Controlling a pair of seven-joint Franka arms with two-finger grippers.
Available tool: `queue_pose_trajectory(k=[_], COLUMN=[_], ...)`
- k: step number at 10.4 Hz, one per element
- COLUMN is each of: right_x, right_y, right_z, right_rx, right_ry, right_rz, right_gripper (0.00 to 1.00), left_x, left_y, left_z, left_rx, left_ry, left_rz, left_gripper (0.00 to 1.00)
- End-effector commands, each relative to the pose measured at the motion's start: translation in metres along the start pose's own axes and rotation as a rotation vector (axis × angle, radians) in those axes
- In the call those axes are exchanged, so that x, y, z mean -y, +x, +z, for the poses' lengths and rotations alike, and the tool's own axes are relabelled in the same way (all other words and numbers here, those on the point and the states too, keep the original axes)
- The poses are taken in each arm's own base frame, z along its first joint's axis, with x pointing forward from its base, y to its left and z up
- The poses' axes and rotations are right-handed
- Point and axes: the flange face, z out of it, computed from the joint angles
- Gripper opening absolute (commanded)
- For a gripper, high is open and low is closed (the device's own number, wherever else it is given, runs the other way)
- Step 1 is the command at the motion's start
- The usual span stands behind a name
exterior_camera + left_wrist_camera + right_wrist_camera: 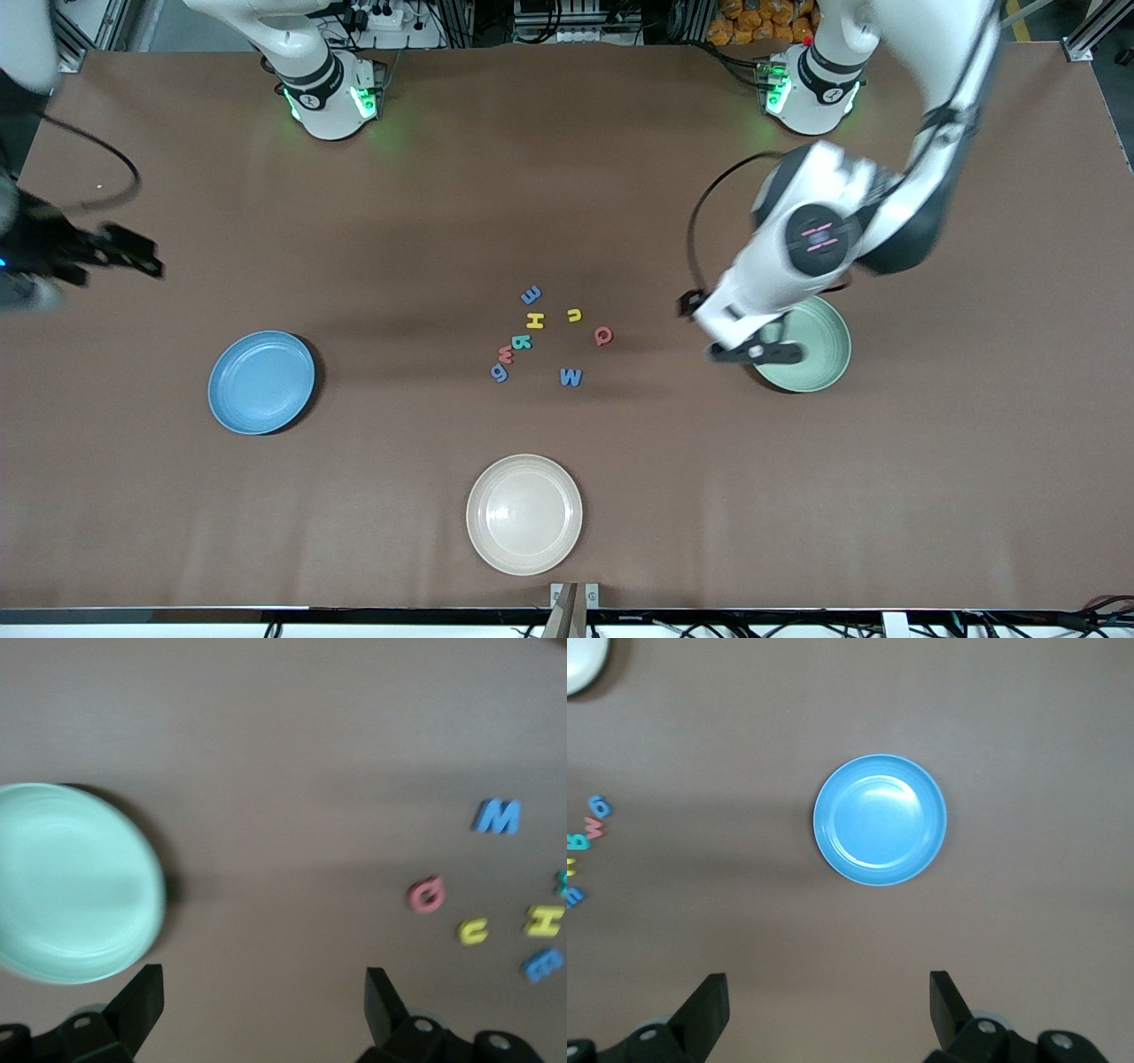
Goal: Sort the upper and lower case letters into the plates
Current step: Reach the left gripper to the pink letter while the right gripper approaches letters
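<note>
Your left gripper (755, 346) spread over the mint plate's (824, 363) rim, right gripper (133, 252) spread over bare table (567, 177), letters (540, 337) clustered mid-table, blue plate (261, 382) at their eight o'clock.

The bench (620, 514) wears a matt brown covering, smooth and faintly creased. The blue plate (261, 382), green plate (819, 359) and cream plate (524, 514) have a soft plastic-like sheen. The letters (540, 341) look matt, foam-like.
</note>
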Motion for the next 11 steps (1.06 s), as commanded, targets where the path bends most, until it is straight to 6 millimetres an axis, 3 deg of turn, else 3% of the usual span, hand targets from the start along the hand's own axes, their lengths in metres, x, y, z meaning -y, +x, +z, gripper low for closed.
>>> queue_pose_trajectory(k=[1,3,5,6,8,11], right_x=[0.013,0.053,0.112,0.125,0.129,0.137], right_y=[0.045,0.069,0.082,0.086,0.092,0.091], right_z=[0.065,0.104,0.134,0.143,0.153,0.162], right_rx=[0.03,0.029,0.018,0.014,0.001,0.015], right_ry=[0.059,0.05,0.019,0.017,0.027,0.026], right_rz=[0.008,-0.022,0.011,0.033,0.056,0.056], right_gripper=[1.0,1.0,1.0,1.0,1.0,1.0], left_x=[-0.054,-0.092,-0.108,-0.112,-0.124,-0.128], left_y=[0.009,0.004,-0.007,-0.008,-0.016,-0.022], left_z=[0.057,0.104,0.144,0.154,0.17,0.182], left_rx=[-0.039,-0.085,-0.115,-0.121,-0.128,-0.124], left_ry=[-0.003,0.021,0.071,0.059,0.038,0.036], left_rz=[-0.067,-0.163,-0.217,-0.255,-0.317,-0.371], left_gripper=[1.0,1.0,1.0,1.0,1.0,1.0])
